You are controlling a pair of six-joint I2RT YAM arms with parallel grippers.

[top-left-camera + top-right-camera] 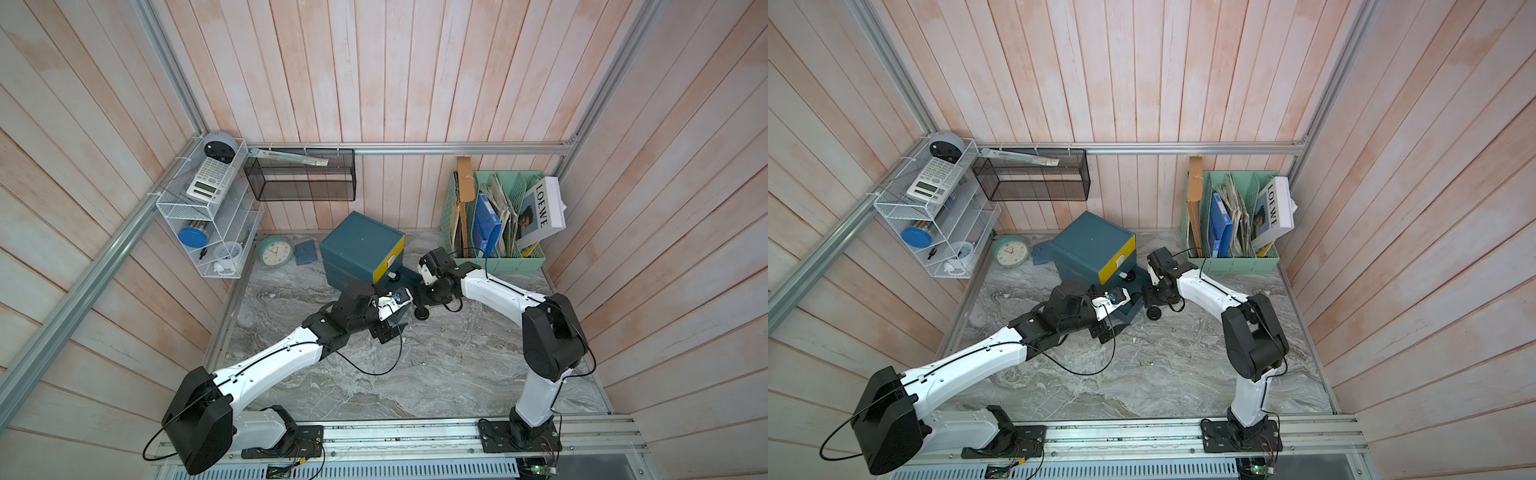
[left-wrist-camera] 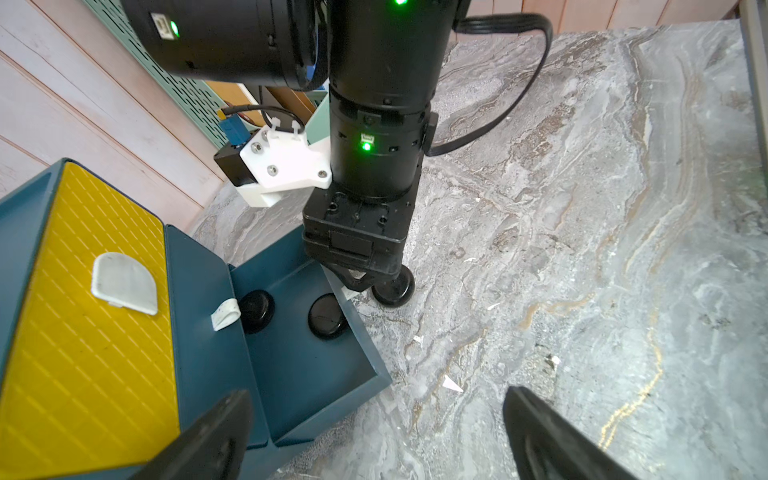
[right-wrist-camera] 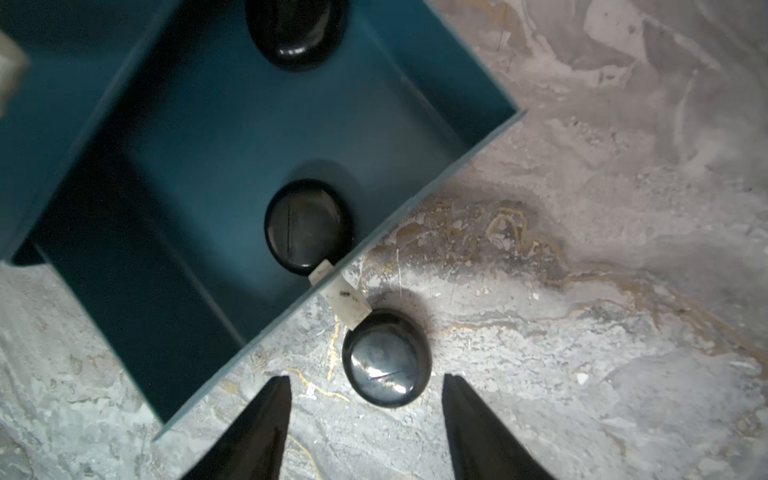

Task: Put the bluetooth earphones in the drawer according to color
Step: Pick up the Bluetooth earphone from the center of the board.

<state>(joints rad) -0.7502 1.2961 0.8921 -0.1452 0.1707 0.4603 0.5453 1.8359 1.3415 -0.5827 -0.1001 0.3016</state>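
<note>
The drawer [image 1: 360,244] is a dark teal cabinet with a yellow top front [image 2: 91,311]. Its bottom tray [image 2: 307,374] is pulled out. Two glossy black bluetooth earphones [image 3: 309,226] [image 3: 295,33] lie inside it. A third black case [image 3: 386,357] rests on the marble just outside the tray's front, against its white handle [image 3: 347,303]; both top views show it [image 1: 422,312] [image 1: 1154,312]. My right gripper [image 3: 366,377] points down over this case, open, its tips straddling the case's near edge. My left gripper [image 2: 376,392] is open wide and holds nothing, beside the tray's corner.
A mint-green clock [image 1: 274,250] and a small blue wallet [image 1: 305,252] lie left of the cabinet. The mint file rack [image 1: 494,224] stands at the back right. A white wire shelf [image 1: 208,216] and a black mesh basket [image 1: 301,174] hang on the walls.
</note>
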